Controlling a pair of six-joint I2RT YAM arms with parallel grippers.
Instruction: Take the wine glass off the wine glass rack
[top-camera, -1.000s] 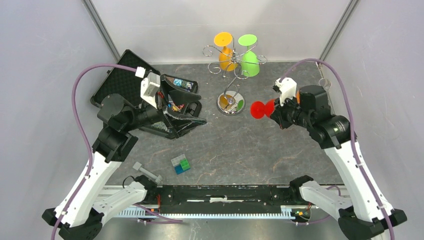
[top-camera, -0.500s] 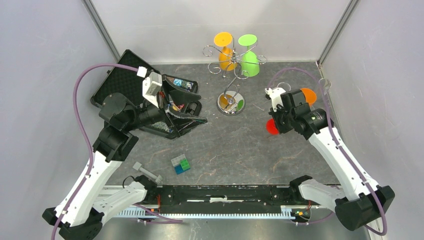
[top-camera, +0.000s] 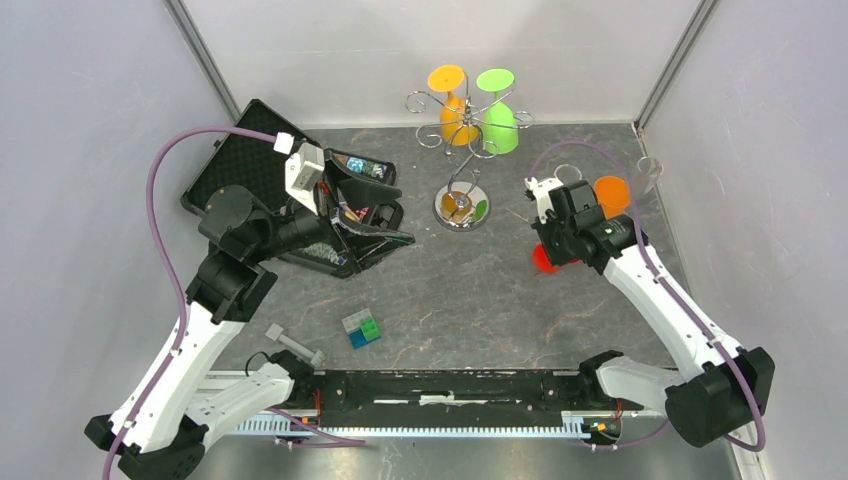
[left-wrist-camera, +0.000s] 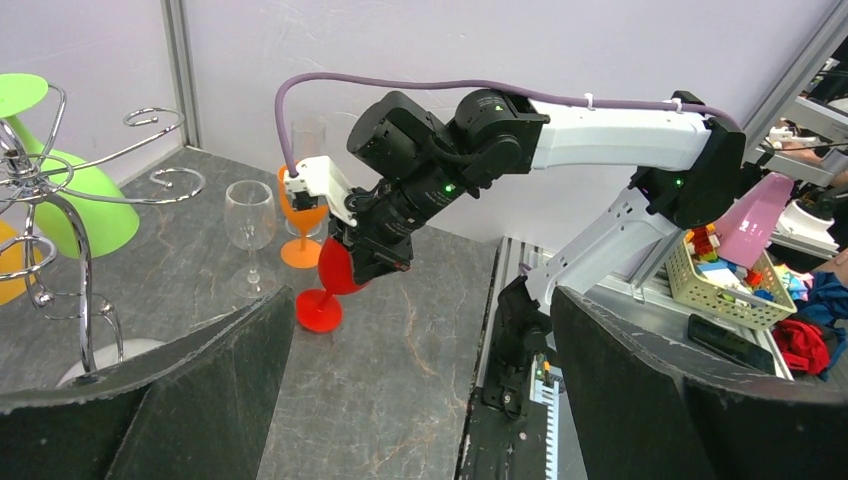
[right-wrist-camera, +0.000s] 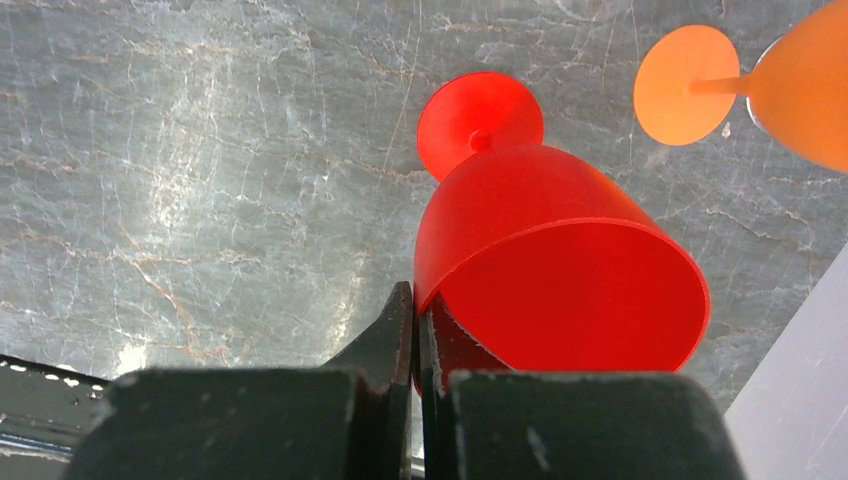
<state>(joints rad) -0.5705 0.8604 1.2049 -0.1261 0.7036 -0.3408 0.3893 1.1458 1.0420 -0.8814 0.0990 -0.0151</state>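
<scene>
From above, an open black hard case (top-camera: 225, 175) at nine o'clock on the table holds small colourful bits. The left gripper (top-camera: 385, 215) is spread wide at its right edge. The shiny silver wire rack (top-camera: 460, 140) stands at twelve o'clock, with a hanging orange glass (top-camera: 452, 110) and a hanging green glass (top-camera: 500, 125) upside down on it. The red plastic wine glass (top-camera: 543, 258) is off the rack, at four o'clock of its mirrored base, under the right gripper (top-camera: 552, 245).

The left wrist view shows the red glass tilted, foot at the tabletop. A clear stemmed glass (left-wrist-camera: 250, 215) and a standing orange glass (left-wrist-camera: 300, 225) are upright beyond it. Only this view shows a white basket (left-wrist-camera: 715, 295) of bright blocks at three o'clock.

Only the right wrist view shows the grip. The jaws pinch the red bowl's rim at seven o'clock, one finger inside and one outside.
</scene>
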